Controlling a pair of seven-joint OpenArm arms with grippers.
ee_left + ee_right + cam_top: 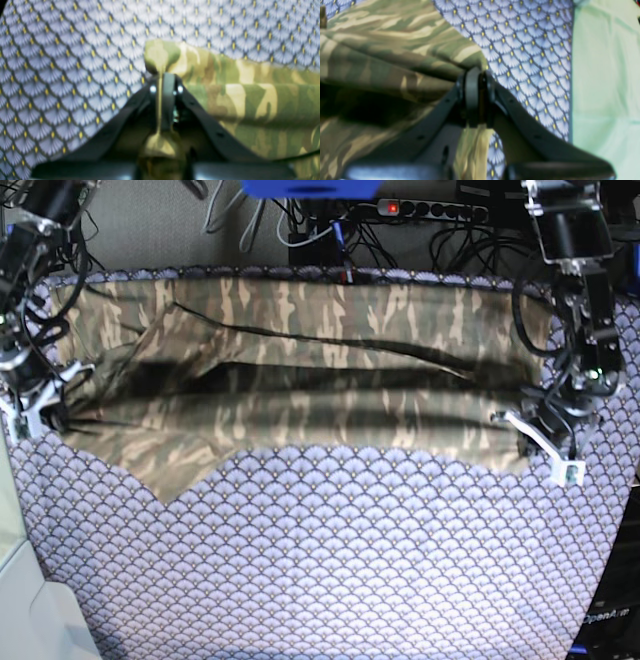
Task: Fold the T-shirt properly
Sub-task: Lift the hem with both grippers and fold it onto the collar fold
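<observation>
The T-shirt (300, 380) lies spread across the far half of the patterned table cloth (330, 560). The left gripper (163, 80) pinches its right edge, the right gripper (476, 82) its left edge (both arms reach down, grippers raised above the table).

Base view. T-shirt (300, 380) lies spread in a wide band across the far half of the tabletop, folded lengthwise with dark creases running left to right. Its near edge dips to a point at lower left. Purple scale-patterned cloth (350, 560) covers the tabletop and is bare in the near half. Left end effector (530, 430) sits at the shirt's right end, right end effector (45, 405) at its left end; each closed on the fabric edge. Power strip (430, 210) and cables behind the tabletop.
</observation>
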